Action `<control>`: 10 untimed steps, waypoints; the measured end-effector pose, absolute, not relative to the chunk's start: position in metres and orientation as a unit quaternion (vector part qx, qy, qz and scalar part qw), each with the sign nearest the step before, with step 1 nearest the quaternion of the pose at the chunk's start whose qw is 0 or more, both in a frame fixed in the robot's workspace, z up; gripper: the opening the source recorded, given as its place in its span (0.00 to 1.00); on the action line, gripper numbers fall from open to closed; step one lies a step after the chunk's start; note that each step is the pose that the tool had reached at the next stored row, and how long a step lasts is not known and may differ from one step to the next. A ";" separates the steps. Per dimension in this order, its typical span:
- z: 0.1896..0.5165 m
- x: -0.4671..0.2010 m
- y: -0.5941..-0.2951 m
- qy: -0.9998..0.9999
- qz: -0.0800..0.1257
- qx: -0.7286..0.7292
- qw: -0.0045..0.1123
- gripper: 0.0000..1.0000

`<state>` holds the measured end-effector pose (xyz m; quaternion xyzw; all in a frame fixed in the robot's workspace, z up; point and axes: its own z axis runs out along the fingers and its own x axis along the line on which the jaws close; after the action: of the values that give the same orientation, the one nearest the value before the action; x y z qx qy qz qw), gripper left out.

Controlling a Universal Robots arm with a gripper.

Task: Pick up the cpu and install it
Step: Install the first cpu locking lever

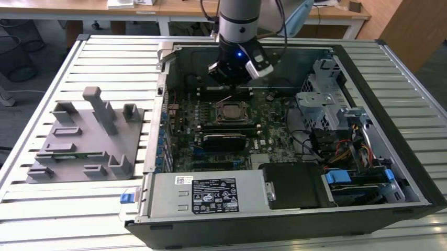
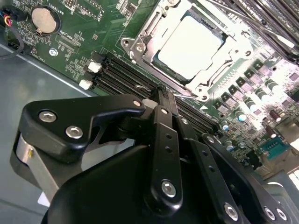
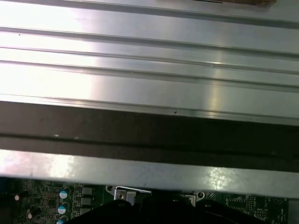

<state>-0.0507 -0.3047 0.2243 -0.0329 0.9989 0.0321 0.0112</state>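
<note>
You have a slatted metal table (image 1: 49, 78); wooden desks (image 1: 175, 8) behind; grey floor (image 1: 28, 110) at the exterior view's left.

In the exterior view the open case (image 1: 412, 172) leaves the motherboard (image 1: 269, 120) reachable from above; the cpu (image 1: 230, 111) sits in its socket with memory slots close on two sides of it, and the tool (image 1: 229, 82) hangs just at its 12 o'clock. At its 3 o'clock rise the drive cage (image 1: 328, 99) and cables (image 1: 338, 149); at 6 o'clock the power supply (image 1: 209, 193). At 9 o'clock, outside the case, grey fixture blocks (image 1: 84, 136) stand on the slatted counter (image 1: 28, 209).
</note>
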 end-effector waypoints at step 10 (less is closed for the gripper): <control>0.217 -0.045 -0.304 0.999 0.031 -0.039 0.011 0.11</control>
<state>-0.0450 -0.3037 0.2173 -0.0387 0.9987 0.0310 0.0110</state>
